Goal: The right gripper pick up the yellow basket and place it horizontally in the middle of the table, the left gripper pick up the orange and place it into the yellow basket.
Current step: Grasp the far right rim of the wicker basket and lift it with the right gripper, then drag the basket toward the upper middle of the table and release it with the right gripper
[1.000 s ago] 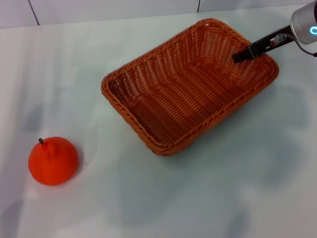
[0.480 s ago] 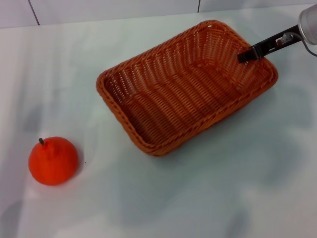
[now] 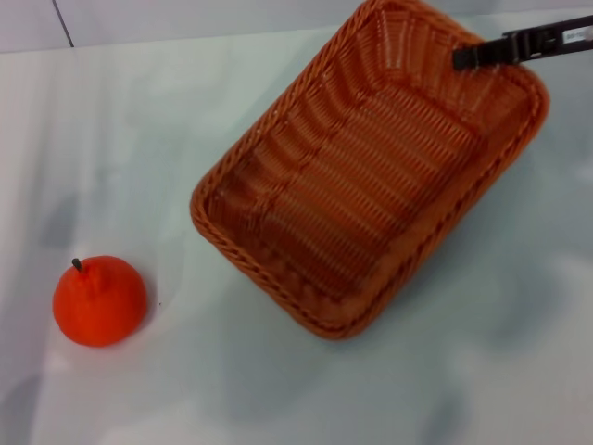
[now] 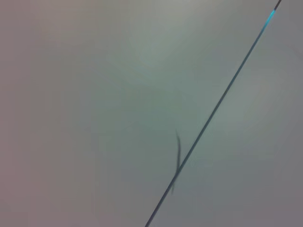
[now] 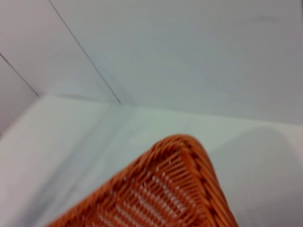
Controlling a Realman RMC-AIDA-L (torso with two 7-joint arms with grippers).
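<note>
The right gripper (image 3: 466, 57) reaches in from the right edge of the head view as a thin black finger lying almost level, its tip over the far right wall of the yellow basket (image 3: 371, 171), just inside the braided rim. Only this one finger shows; the wrist is cut off by the picture's edge and the other finger is hidden behind the basket's wall. The grip sits on the basket's far end wall, with the fingers apparently closed on the rim there, though the outer finger cannot be seen.

The basket hangs tilted, its far right end raised toward the camera and its near left corner low, close to the table (image 3: 167, 111). Its long axis runs diagonally from near left to far right, and its woven floor is bare. Whether the low corner touches the tabletop cannot be told. In the right wrist view one rounded corner of the basket (image 5: 182, 189) fills the lower part, with the white table and a wall with thin dark seams beyond.

The orange (image 3: 99, 300) sits upright on the table at the near left, dark stem up, well apart from the basket.

The left gripper is not visible; the left wrist view shows only a pale surface crossed by a thin dark line (image 4: 213, 111).
</note>
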